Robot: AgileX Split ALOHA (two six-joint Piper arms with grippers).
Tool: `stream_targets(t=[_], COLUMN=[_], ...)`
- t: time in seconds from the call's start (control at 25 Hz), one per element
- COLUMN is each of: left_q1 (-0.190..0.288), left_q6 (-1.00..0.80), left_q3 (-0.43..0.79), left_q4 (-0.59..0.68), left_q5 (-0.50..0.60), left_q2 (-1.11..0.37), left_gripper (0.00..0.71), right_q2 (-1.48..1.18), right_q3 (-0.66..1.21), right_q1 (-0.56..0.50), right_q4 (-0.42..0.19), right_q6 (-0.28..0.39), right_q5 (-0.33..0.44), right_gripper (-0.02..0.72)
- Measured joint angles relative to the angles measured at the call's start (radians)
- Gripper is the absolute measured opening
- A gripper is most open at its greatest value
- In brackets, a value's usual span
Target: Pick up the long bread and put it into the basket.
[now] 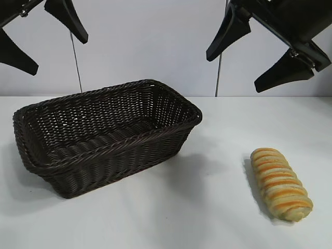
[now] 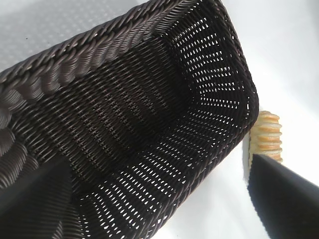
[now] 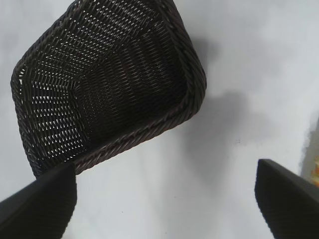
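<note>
Near the desk's right front corner lies the long bread (image 1: pixel 280 184), untouched; both pincers, left pincer (image 1: pixel 37 37) and right pincer (image 1: pixel 250 58), hang spread apart above. A grab at its rounded end could roll it away from the basket (image 1: pixel 106 136).

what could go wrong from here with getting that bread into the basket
Both grippers hang open high above the table, the right gripper nearer the long bread. The loaf is rounded and ridged, so a grip across its width might slip or roll it. It also lies near the table's front edge. Carrying it over, it could clip the basket's raised rim.
</note>
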Motion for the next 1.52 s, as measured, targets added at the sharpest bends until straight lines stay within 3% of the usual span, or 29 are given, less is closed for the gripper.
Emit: stream_targets(t=[0.64,0.8,1.0,1.2,1.52], left_q1=[0.003,0.002,0.002,0.002,0.002], left_q6=[-0.011,-0.154,-0.294,-0.308,-0.247], left_q3=[0.0,0.025,0.157,0.286,0.298], left_q4=[0.022,0.179,0.315,0.322,0.229], left_q5=[-0.038,-0.014,-0.066,-0.181,-0.258], left_q2=[0.0,0.0,0.0,0.01,0.167], left_gripper=[0.695,0.695,0.695,0.695,0.695], right_q2=[0.0,0.0,0.0,0.0,0.0], right_q3=[0.0,0.0,0.0,0.0,0.0], right_q1=[0.0,0.0,0.0,0.0,0.0], right_q4=[0.0,0.0,0.0,-0.003,-0.003], right_q6=[0.0,0.0,0.0,0.0,0.0], right_q5=[0.001,0.002,0.009,0.009,0.009], right_gripper=[0.695,0.695,0.695,0.695,0.695])
